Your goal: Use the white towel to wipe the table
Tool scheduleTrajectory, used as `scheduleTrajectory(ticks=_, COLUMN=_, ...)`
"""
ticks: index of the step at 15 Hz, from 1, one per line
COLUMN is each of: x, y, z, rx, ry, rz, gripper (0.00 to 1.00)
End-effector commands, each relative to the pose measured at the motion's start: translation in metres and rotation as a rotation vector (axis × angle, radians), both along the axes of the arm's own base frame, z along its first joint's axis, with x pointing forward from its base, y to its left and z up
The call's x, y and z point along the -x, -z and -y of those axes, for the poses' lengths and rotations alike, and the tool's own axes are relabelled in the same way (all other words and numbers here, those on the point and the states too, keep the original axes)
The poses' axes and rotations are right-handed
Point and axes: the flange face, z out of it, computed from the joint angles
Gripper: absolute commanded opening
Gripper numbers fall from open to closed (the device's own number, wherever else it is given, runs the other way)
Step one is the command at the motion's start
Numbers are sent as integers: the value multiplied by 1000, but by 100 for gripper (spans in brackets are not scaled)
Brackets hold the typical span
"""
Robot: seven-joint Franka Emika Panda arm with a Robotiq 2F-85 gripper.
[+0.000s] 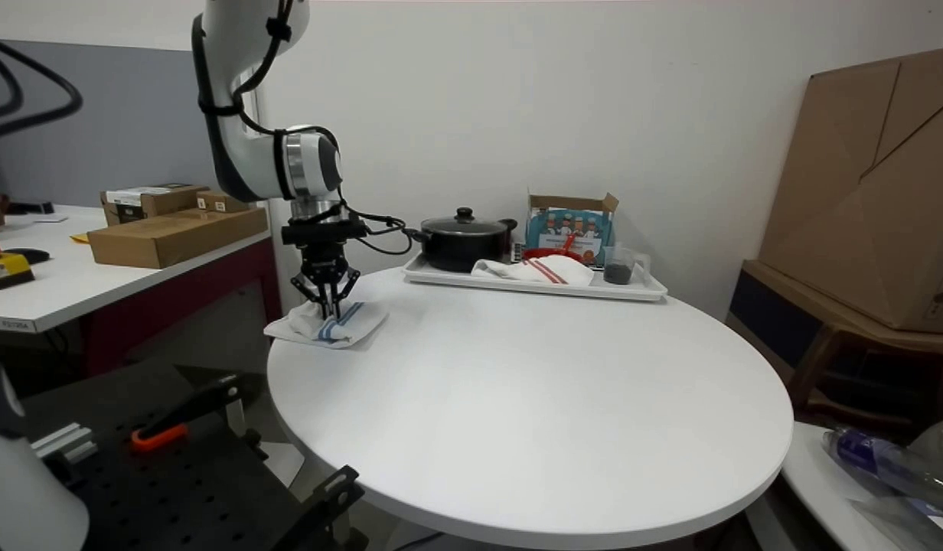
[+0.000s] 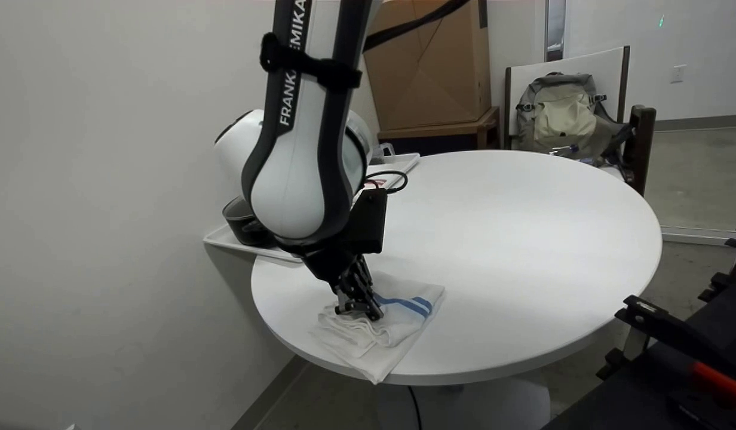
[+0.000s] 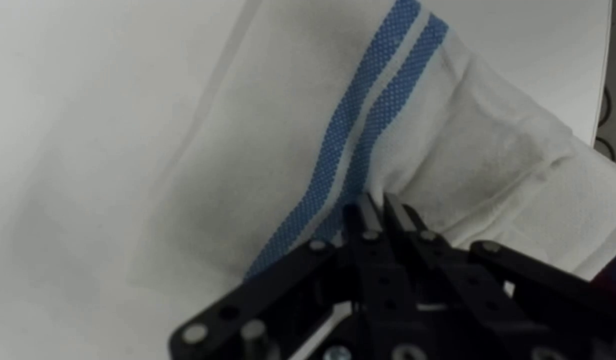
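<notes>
My gripper (image 3: 380,198) pinches towel (image 3: 288,125) | in an exterior view, ten o'clock on desk (image 1: 533,405) | wrist view: pinched fold mostly hidden from me

A white rectangular tray (image 1: 646,292) holds a round, lidded black pot (image 1: 460,245) and a transparent cup (image 1: 617,264); near the pot stands a blue-printed, open-flapped cardboard box (image 1: 567,226). A long, flat brown cardboard box (image 1: 177,237) lies on a white side counter (image 1: 47,287). A large brown cardboard carton (image 1: 873,199) rests on brown wooden furniture (image 1: 831,310). A grey-and-beige fabric backpack (image 2: 562,116) stands before a white upright panel (image 2: 607,74).
</notes>
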Motion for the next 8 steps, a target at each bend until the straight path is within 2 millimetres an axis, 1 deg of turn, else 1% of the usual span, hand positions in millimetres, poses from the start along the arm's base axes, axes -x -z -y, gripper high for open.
scheduleTrajectory(ticks=1, x=30, y=55, z=9, rx=9, ry=4, rz=-80, gripper=8)
scheduleTrajectory(ticks=3, x=42, y=54, z=24, rx=22, ry=9, rz=-116, gripper=8)
scheduleTrajectory(ticks=6, x=55, y=47, z=41, rx=30, ry=40, rz=-160, gripper=7)
scheduleTrajectory(ticks=8, x=64, y=44, z=57, rx=26, ry=73, rz=-186, gripper=8)
